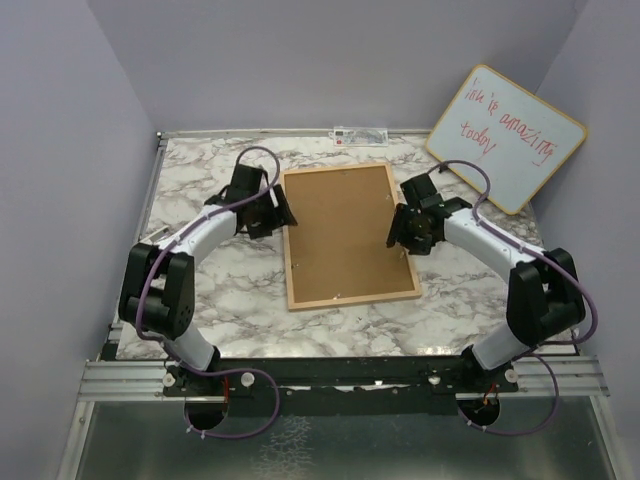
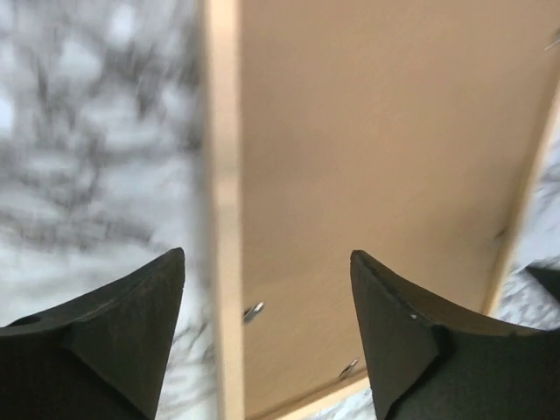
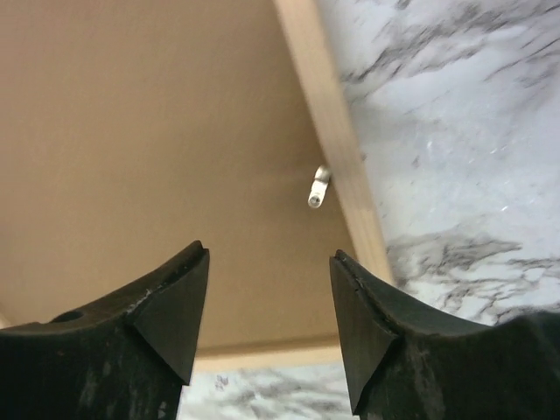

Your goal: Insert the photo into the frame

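The frame (image 1: pixel 287 245) lies face down in the middle of the marble table, its thin light-wood rim around a brown backing board (image 1: pixel 345 232). The photo is hidden. My left gripper (image 1: pixel 275 212) hovers at the frame's left rail (image 2: pixel 223 175), open, with the rail and board showing between its fingers. My right gripper (image 1: pixel 400 228) is over the frame's right side, near the right rail (image 3: pixel 328 114), also open and holding nothing. In the wrist views, small metal tabs (image 3: pixel 318 188) (image 2: pixel 254 311) lie on the board along the rim.
A wood-edged whiteboard (image 1: pixel 505 137) with red writing leans at the back right corner. A small white label (image 1: pixel 360 134) sits at the table's far edge. Grey walls close in the left, back and right sides.
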`<state>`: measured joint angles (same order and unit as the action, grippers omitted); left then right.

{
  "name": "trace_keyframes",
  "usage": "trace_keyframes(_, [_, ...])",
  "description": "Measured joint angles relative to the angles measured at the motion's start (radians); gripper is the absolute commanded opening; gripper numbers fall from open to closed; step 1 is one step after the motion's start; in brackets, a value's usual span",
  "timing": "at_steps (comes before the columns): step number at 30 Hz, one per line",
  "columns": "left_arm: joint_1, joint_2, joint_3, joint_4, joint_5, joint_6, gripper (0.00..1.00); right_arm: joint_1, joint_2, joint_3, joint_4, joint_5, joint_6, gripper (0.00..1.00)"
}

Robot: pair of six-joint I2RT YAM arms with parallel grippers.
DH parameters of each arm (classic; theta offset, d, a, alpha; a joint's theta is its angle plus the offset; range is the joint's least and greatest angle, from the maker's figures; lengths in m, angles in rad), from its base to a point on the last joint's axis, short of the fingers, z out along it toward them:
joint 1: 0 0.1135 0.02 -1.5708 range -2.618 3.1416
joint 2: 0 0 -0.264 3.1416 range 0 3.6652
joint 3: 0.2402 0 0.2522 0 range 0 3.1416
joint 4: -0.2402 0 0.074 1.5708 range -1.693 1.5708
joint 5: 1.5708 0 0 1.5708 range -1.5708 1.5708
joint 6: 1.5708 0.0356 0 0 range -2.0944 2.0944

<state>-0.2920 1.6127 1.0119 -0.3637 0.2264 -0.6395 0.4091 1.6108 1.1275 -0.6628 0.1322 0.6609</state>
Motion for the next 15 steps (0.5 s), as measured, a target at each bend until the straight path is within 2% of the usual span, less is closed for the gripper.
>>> trace_keyframes(1, [0.005,0.006,0.044,-0.002,-0.005,0.018,0.85,0.0,-0.026,-0.026,0.018,-0.033,-0.004,0.66])
trace_keyframes(5, [0.013,0.099,0.289,0.005,-0.015,0.113,0.89,0.0,-0.14,-0.148,0.094,-0.26,-0.048,0.69])
trace_keyframes(10, [0.013,0.372,0.639,0.035,0.001,0.231,0.92,0.0,-0.192,-0.282,0.154,-0.58,-0.148,0.73])
trace_keyframes(15, [0.013,0.676,0.927,0.039,0.047,0.303,0.94,0.002,-0.192,-0.363,0.151,-0.774,-0.238,0.76])
